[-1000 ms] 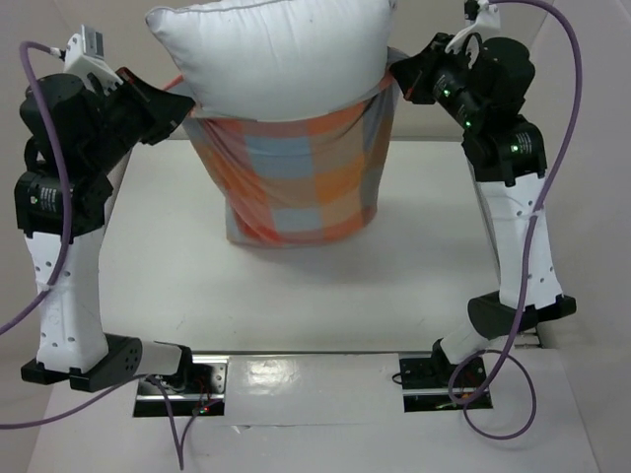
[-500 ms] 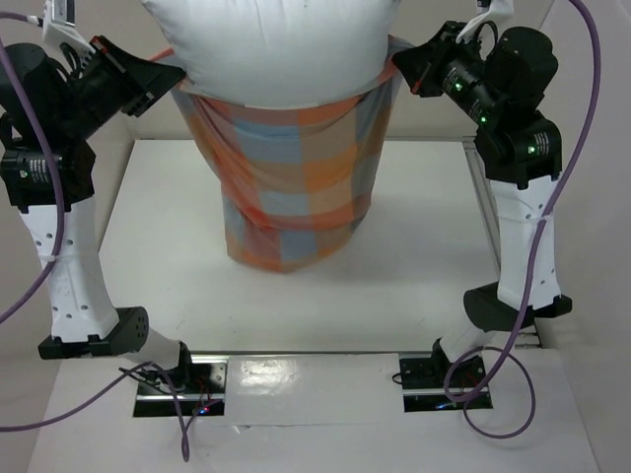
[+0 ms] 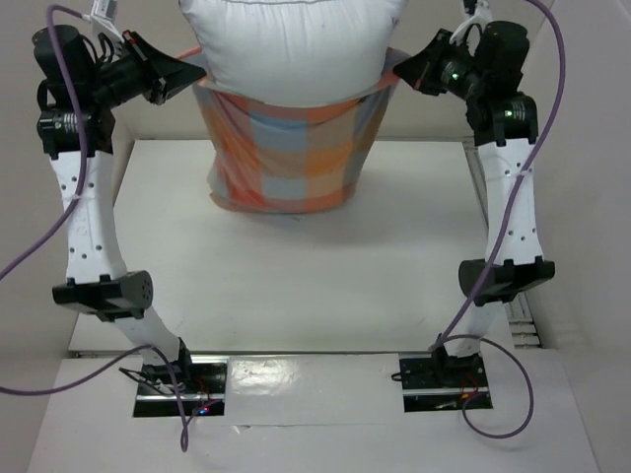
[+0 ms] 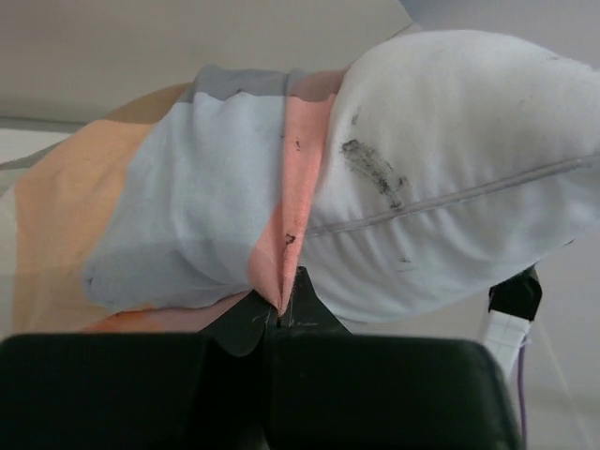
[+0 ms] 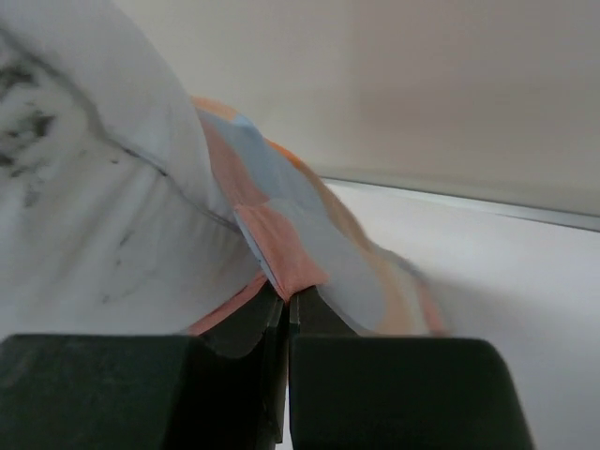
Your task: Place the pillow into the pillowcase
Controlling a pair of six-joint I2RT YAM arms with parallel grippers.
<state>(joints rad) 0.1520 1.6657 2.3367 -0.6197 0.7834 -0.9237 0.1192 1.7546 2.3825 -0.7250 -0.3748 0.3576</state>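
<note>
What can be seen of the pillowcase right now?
The pillowcase is thin cloth in orange, grey-blue and cream checks. It hangs mouth-up, stretched between the left gripper and right gripper, each shut on a rim edge. The white pillow sits partly inside, its top bulging out. The closed bottom sags toward the table; contact unclear.

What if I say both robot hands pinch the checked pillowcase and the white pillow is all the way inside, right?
Not quite. The top view shows the pillow only partly inside, its upper part bulging above the pillowcase rim. The left gripper and right gripper do pinch it.
</note>
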